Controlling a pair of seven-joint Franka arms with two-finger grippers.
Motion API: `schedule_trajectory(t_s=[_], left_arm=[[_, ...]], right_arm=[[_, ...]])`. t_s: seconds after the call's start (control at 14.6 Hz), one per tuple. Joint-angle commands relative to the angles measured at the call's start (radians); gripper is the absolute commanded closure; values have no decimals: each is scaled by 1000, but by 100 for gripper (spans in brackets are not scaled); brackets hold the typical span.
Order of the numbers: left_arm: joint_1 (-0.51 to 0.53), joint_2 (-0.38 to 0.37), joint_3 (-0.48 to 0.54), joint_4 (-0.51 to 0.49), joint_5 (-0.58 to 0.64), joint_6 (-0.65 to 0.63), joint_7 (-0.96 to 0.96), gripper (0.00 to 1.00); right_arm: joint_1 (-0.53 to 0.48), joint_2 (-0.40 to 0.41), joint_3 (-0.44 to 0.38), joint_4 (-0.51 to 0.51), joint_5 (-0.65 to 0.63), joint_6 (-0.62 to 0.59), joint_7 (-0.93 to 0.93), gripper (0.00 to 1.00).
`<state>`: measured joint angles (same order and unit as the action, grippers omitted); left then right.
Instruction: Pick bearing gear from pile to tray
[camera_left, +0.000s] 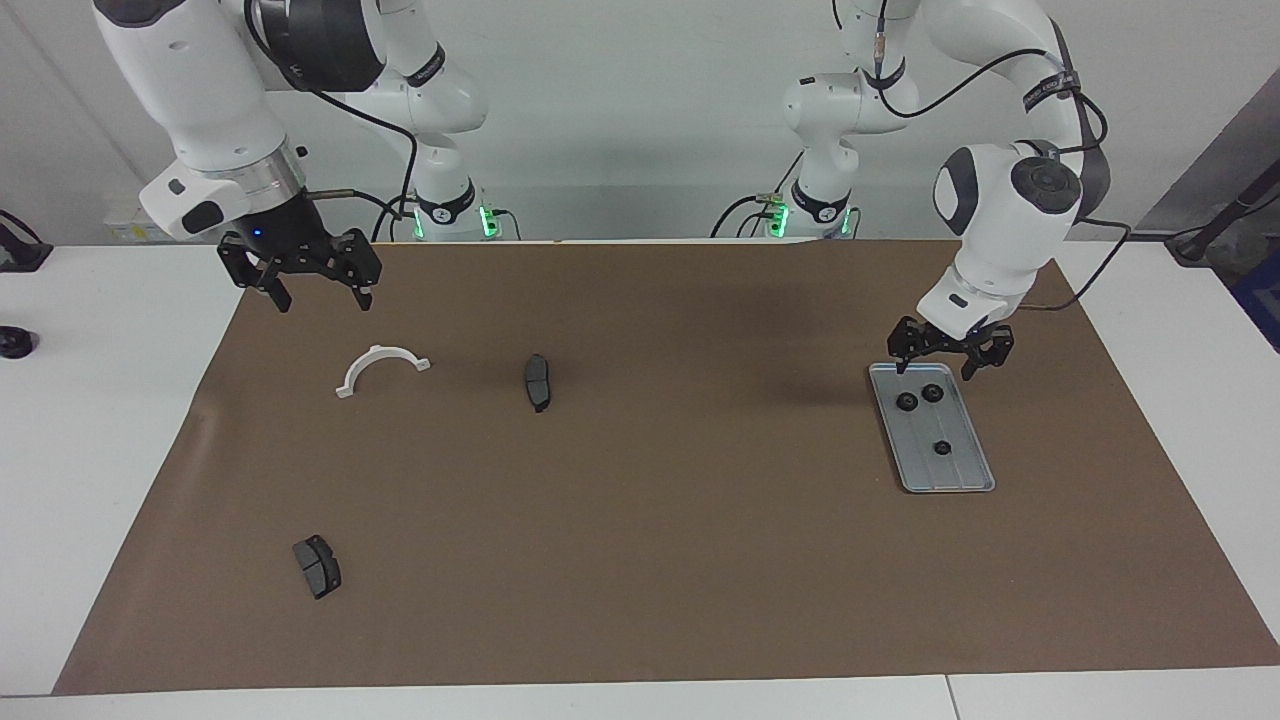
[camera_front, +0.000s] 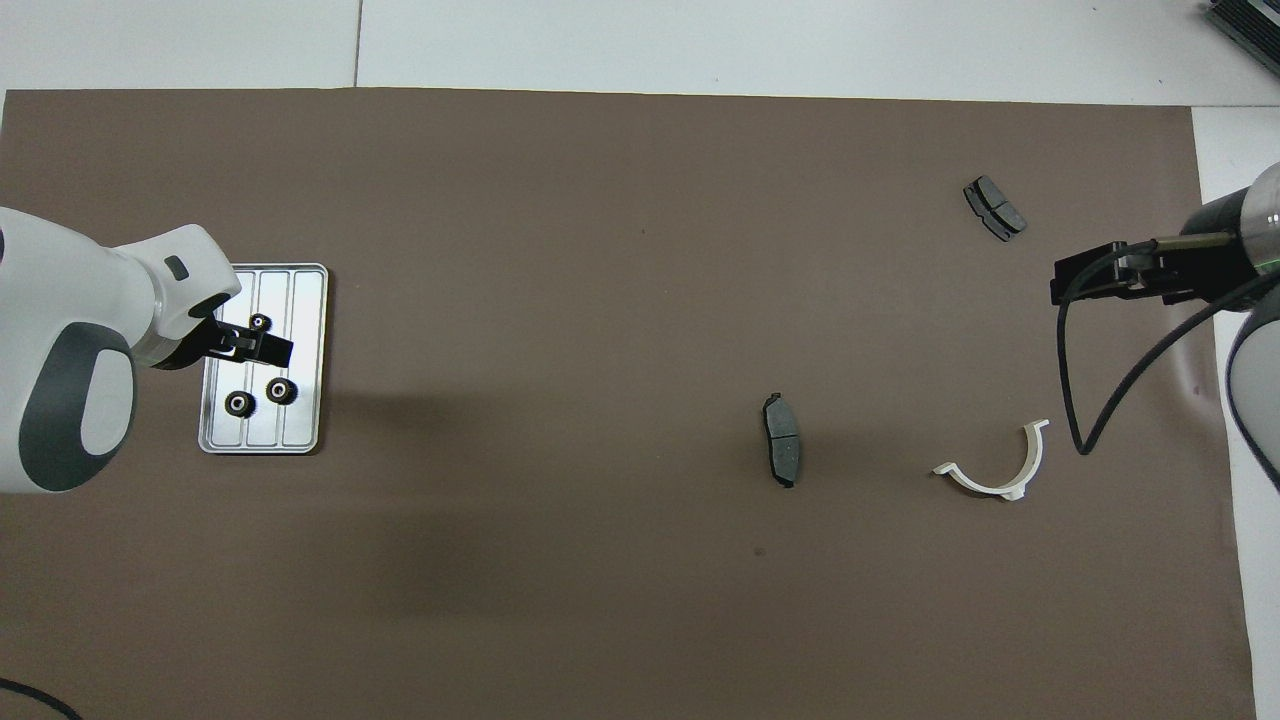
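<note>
Nearly done: three bearing gears on the tray, none left in the pile

Seemingly the sorting is close to its end. The tray (camera_left: 965, 470) lies on the brown mat (camera_left: 650, 560) toward the left arm's end of the table, and three small black bearing gears rest in it: two side by side at the end nearer to the robots (camera_left: 906, 402) (camera_left: 932, 392), and a third (camera_left: 941, 447) alone farther along the grooves. In the overhead view the same three show as dark rings (camera_front: 238, 403) (camera_front: 280, 390) (camera_front: 259, 322) on the bright metal.

The left gripper (camera_left: 951, 358) hangs just over the tray's near end with its fingers spread apart and nothing between them; it touches no gear. The right gripper (camera_left: 318, 296) waits over the mat's edge at its own end of the table, jaws likewise apart and empty.

What is left of the pile is no longer a heap. A white half-ring bracket (camera_left: 381, 368), one dark brake-pad piece (camera_left: 537, 382) beside it and another brake-pad piece (camera_left: 317, 565) farther from the robots lie well apart from each other. No black ring shows among them, so by my reading no gear is left to fetch
</note>
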<state>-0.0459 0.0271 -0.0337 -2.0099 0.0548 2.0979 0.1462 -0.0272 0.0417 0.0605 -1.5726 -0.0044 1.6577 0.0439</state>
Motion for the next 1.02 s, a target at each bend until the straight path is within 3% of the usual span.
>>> schedule_trajectory(t_s=[0.0,0.41,0.82,0.96], left_arm=[[6,-53,11,61,-35,-100,23,0],[14,-44,23,328,-134,-399,20,0],[15,-4,21,499,-138,-570,6,0],[6,-36,18,412,-81,-520,12,0]], right_arm=[[-3,-20,4,-24,4,10,-16,0],[-3,-20,4,-24,4,10,-16,0],[-3,-20,4,-24,4,10,-16,0],[-3,-20,4,-24,4,10,-16,0]])
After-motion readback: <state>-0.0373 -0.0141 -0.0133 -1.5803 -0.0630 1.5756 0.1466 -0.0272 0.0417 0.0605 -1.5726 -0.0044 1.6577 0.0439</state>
